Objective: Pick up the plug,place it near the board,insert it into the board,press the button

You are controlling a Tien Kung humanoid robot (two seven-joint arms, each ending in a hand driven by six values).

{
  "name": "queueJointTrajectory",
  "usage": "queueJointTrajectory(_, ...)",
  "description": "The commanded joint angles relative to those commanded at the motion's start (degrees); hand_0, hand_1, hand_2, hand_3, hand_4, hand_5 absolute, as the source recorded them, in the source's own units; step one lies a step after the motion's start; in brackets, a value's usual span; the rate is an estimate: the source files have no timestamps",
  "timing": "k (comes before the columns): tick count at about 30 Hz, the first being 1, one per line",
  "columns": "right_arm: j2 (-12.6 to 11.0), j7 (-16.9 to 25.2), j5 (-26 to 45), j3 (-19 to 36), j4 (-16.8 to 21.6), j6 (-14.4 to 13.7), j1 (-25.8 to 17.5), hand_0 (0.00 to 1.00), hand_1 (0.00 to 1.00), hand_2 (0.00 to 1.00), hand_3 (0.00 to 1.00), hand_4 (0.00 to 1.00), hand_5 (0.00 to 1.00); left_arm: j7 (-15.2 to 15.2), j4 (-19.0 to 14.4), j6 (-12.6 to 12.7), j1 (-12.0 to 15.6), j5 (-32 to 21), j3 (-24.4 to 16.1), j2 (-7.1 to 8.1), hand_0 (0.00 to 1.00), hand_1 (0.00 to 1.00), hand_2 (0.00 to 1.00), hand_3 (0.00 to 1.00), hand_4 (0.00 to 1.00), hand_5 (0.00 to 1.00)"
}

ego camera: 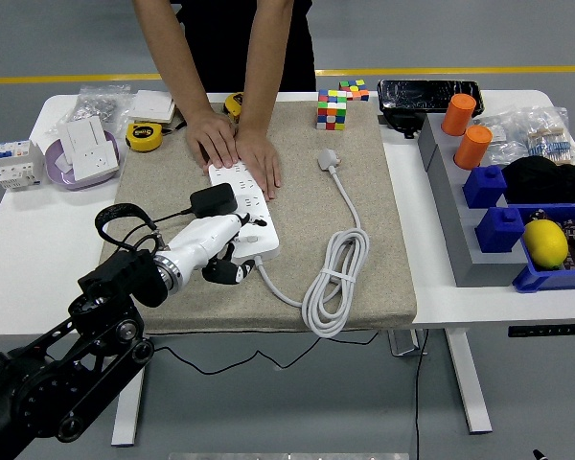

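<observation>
One black plug (214, 200), a boxy adapter, already sits seated in the white power strip (243, 209) on the beige mat (268, 192), so the step in hand looks like the button press. The left hand (216, 251) lies at the strip's near end, its white back turned up and one dark fingertip reaching out over the strip's top, the other fingers curled beside its edge. They hold nothing that I can make out, and whether a fingertip already touches the strip cannot be told from here. The right arm is out of view.

A person at the far side presses both hands (235, 149) flat on the strip's far end, steadying it.

To do this well, I judge the hand should lead with one extended finger rather than the whole curled fist, and come down squarely on the switch, which seems to sit near that near end but is too small to be sure of. The push should go straight down, not sideways, or the strip may skid on the cloth or the black cord (163, 217) may snag. The strip's own white cable (337, 273) with a grey plug lies coiled to the right.
</observation>
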Motion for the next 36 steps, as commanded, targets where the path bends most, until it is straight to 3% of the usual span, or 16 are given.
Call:
queueJointTrajectory(5, 0.06, -0.01, 0.17, -0.17, 0.0, -0.04, 0.07, 0.89, 0.784, 0.767, 0.788, 0.998, 0.998, -6.02, -0.01, 6.23, -1.56, -2.84, -1.77, -0.31, 0.212, 0.023, 0.139, 0.8, 0.614, 0.002)
queueJointTrajectory(6, 0.04, -0.06, 0.18, -0.23, 0.0, -0.04, 0.08, 0.891, 0.784, 0.767, 0.788, 0.998, 0.998, -7.74, -0.06, 7.81, -2.16, -4.58, -2.42, -0.43, 0.277, 0.176, 0.288, 0.81, 0.575, 0.002)
queueJointTrajectory(11, 0.03, -0.37, 0.16, -0.25, 0.0, -0.16, 0.07, 0.891, 0.784, 0.767, 0.788, 0.998, 0.998, -14.36, 2.04, 13.87, -4.67, -14.12, -4.87, -1.53, 0.277, 0.176, 0.288, 0.81, 0.575, 0.002)
queueJointTrajectory(12, 0.04, -0.39, 0.15, -0.2, 0.0, -0.17, 0.08, 0.89, 0.784, 0.767, 0.788, 0.998, 0.998, -15.19, 2.89, 14.68, -5.08, -15.86, -5.41, -1.83, 0.608, 0.725, 0.665, 0.805, 0.936, 0.114)
queueJointTrajectory(17, 0.14, -0.34, 0.56, -0.47, 0.0, -0.21, 0.15, 0.89, 0.784, 0.767, 0.788, 0.998, 0.998, -17.9, 9.23, 17.14, -7.15, -25.03, -8.65, -3.76, 0.608, 0.725, 0.665, 0.805, 0.936, 0.114)
queueJointTrajectory(18, 0.15, -0.39, 0.52, -0.44, 0.0, -0.21, 0.13, 0.89, 0.783, 0.767, 0.788, 0.998, 0.998, -17.99, 10.59, 17.22, -7.59, -25.87, -9.15, -4.07, 0.885, 0.943, 0.898, 0.832, 0.998, 0.282)
queueJointTrajectory(23, 0.17, -0.53, 0.52, -0.46, 0.0, -0.24, 0.1, 0.89, 0.783, 0.767, 0.788, 0.998, 0.998, -17.92, 17.17, 16.82, -9.62, -26.34, -10.69, -5.48, 0.885, 0.943, 0.898, 0.832, 0.998, 0.282)
queueJointTrajectory(24, 0.17, -0.52, 0.57, -0.49, 0.0, -0.25, 0.12, 0.886, 0.783, 0.767, 0.788, 0.998, 0.998, -17.88, 18.3, 16.65, -9.87, -26.38, -10.83, -5.71, 0.998, 0.998, 0.953, 0.859, 0.998, 0.285)
queueJointTrajectory(36, 0.11, -0.99, 0.98, -1.28, 0.0, -0.46, 0.19, 0.884, 0.782, 0.766, 0.788, 0.998, 0.998, -16.67, 31.26, 14.02, -13.14, -22.45, -8.76, -7.7, 0.984, 0.995, 0.892, 0.806, 0.998, 0.256)
